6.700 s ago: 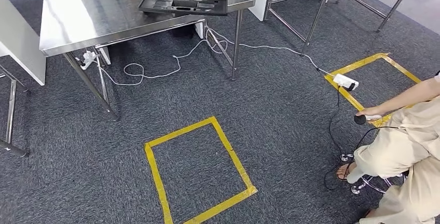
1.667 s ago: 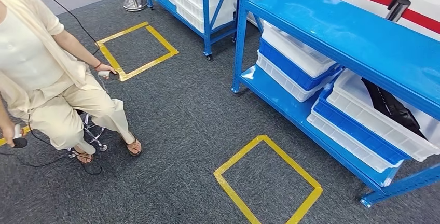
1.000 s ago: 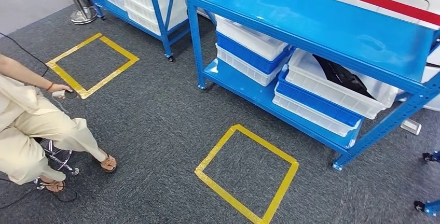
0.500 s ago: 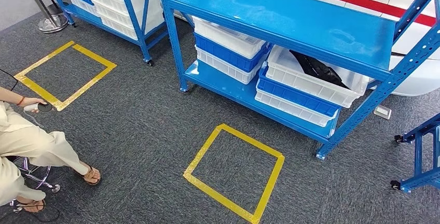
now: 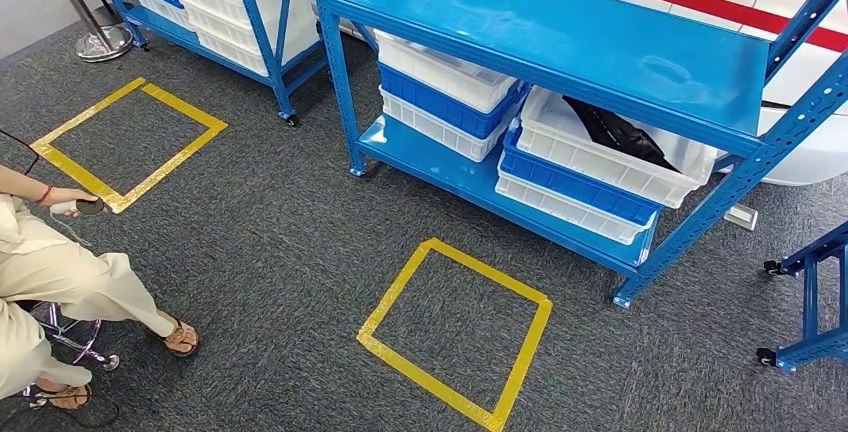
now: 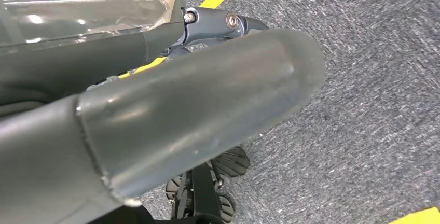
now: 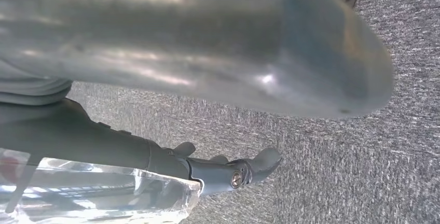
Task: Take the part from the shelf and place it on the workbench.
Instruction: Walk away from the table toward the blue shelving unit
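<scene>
Ahead, facing blue shelf (image 5: 560, 42) almost as 0.5 s ago; black part (image 5: 615, 130) in white bin (image 5: 610, 157). Left hand (image 6: 155, 125) and right hand (image 7: 181, 53): cannot tell whether apart or together.

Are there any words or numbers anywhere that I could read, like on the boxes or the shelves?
No, there is nothing to read.
The white bins and blue bins on the blue shelf carry no labels.
The yellow tape square on the carpet is plain, with no writing.
The red belt in front of the white car has no letters.

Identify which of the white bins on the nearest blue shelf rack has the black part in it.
The top white bin of the right-hand stack holds the black part; the left stack's bins show nothing inside.
</scene>
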Robot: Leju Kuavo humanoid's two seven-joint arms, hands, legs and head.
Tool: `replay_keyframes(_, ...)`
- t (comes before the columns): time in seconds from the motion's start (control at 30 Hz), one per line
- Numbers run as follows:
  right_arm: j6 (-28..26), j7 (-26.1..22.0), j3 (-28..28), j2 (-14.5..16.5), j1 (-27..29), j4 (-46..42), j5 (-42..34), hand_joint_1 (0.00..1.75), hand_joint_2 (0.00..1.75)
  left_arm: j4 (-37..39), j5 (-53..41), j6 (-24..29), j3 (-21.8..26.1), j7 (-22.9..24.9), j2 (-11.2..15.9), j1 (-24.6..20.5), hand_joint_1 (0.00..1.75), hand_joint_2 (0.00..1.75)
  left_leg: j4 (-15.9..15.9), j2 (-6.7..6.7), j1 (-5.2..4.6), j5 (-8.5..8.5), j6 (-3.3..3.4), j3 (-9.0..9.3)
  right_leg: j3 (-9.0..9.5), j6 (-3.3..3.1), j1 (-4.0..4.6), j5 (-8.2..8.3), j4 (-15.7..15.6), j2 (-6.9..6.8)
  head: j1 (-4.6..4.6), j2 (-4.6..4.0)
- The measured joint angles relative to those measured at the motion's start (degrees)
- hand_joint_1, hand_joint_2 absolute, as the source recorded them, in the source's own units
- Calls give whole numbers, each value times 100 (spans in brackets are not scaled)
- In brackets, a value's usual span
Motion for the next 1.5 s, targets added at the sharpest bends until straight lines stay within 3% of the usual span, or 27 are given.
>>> replay_keyframes(0.4, 1, 2, 0, -1, 1, 0, 8, 0, 0, 0, 1, 1, -1, -108, 0, 0, 0, 0, -2, 0, 25, 4, -5, 1, 1, -2, 16, 0, 1, 0, 0, 1)
replay_keyframes(0.53, -13, 2, 0, 5, -1, 0, 7, 0, 0, 0, 28, -72, 0, -149, -5, -4, 0, 0, -155, 23, 62, 58, 122, 78, 8, 82, -50, 19, -53, -29, -2, 1)
replay_keyframes(0.6, -31, 3, 0, -2, -6, 0, 5, 0, 0, 0, 31, -94, 0, -165, -15, -2, 0, 0, -323, 65, 109, 132, 173, 177, -179, 61, -33, -144, 301, -127, 16, 1)
replay_keyframes(0.67, -39, 3, 0, -8, -5, 0, 3, 0, 0, 0, 31, -101, 0, -169, -20, 2, 0, 0, -352, 114, 110, 132, 179, 204, -550, 42, -72, -419, 1002, -185, 23, 0)
replay_keyframes(0.73, -39, 5, 0, -14, 11, 0, 2, 0, 0, 0, 33, -101, 0, -168, -20, 5, 0, 0, -348, 145, 123, 105, 144, 215, -786, 112, -135, -504, 1408, -204, 22, 0)
replay_keyframes(0.77, -39, 8, 0, -18, 21, 0, 1, 0, 0, 0, 34, -101, 0, -168, -20, 8, 0, 0, -340, 152, 140, 83, 108, 228, -750, 185, -177, -427, 1317, -218, 22, 0)
replay_keyframes(0.83, -38, 14, 0, -20, 32, 1, 1, 0, 0, -1, 35, -100, 0, -168, -16, 14, 0, 0, -291, 159, 187, 12, -4, 260, -405, 354, -273, -156, 634, -279, 24, 0)
replay_keyframes(0.87, -37, 17, 0, -16, 30, 1, 1, 0, 0, -3, 35, -98, 1, -168, -10, 15, 0, 0, -244, 163, 197, -46, -78, 268, -225, 387, -290, -68, 315, -290, 33, 0)
replay_keyframes(0.9, -36, 19, 0, -9, 24, 2, 1, 0, 0, -5, 35, -96, 1, -169, -3, 14, 0, 0, -207, 163, 202, -100, -140, 277, -102, 366, -294, -35, 117, -296, 31, 1)
replay_keyframes(0.97, -34, 24, 0, -5, 18, 2, 1, 0, 0, -8, 36, -92, 1, -172, 4, 6, 0, 0, -182, 163, 211, -175, -217, 307, -36, 220, -237, -88, 73, -266, 20, 1)
replay_keyframes(1.03, -34, 29, -1, -13, 15, -1, 1, 0, 0, -7, 36, -91, 0, -172, -6, -5, 0, 0, -154, 161, 264, -227, -248, 342, 3, 89, -213, -139, 94, -247, -6, 1)
replay_keyframes(1.1, -36, 33, -2, -19, 16, -3, 1, 0, 0, -5, 35, -92, -1, -174, -16, -10, 0, 0, 243, 157, 284, -405, -252, 159, 77, -14, -191, -188, 88, -230, -35, 1)
replay_keyframes(1.2, -37, 34, -1, -20, 14, -3, 1, 0, 0, -4, 34, -83, -1, -177, -19, 3, 0, 0, 1438, 139, 224, -749, -193, -615, 174, -138, -89, -281, 88, -216, -54, 1)
replay_keyframes(1.23, -37, 34, -1, -19, 17, -3, 1, 0, 0, -4, 35, -78, 0, -177, -18, 11, 0, 0, 1650, 133, 196, -723, -151, -821, 215, -166, -55, -317, 88, -205, -54, 1)
replay_keyframes(1.27, -37, 34, -1, -19, 22, -3, 1, 0, 0, -4, 35, -74, 0, -177, -18, 18, 0, 0, 1647, 127, 158, -576, -92, -926, 264, -184, -25, -356, 86, -190, -54, 1)
replay_keyframes(1.3, -37, 33, -1, -17, 28, -2, 1, 0, 0, -4, 35, -71, 0, -177, -18, 23, 0, 0, 1422, 116, 109, -331, -17, -914, 320, -194, -3, -398, 82, -176, -52, 0)
replay_keyframes(1.37, -36, 32, -2, 4, 33, -2, 1, 0, 0, -5, 35, -65, 1, -177, -6, 23, 0, 0, 669, 93, -22, 172, 173, -692, 411, -195, 27, -484, 62, -157, -44, 0)
replay_keyframes(1.43, -34, 27, -2, 41, 29, -1, 3, 0, 0, -8, 35, -58, 1, -180, 14, 9, 0, 0, 169, 109, -134, 322, 299, -498, 484, -155, 27, -539, 3, -145, -42, 0)
replay_keyframes(1.5, -33, 22, -2, 61, 31, 0, 6, 0, 0, -10, 35, -56, 1, -184, 22, 0, 0, 0, -18, 118, -170, 277, 343, -370, 600, -63, 29, -491, -18, -154, -59, 0)
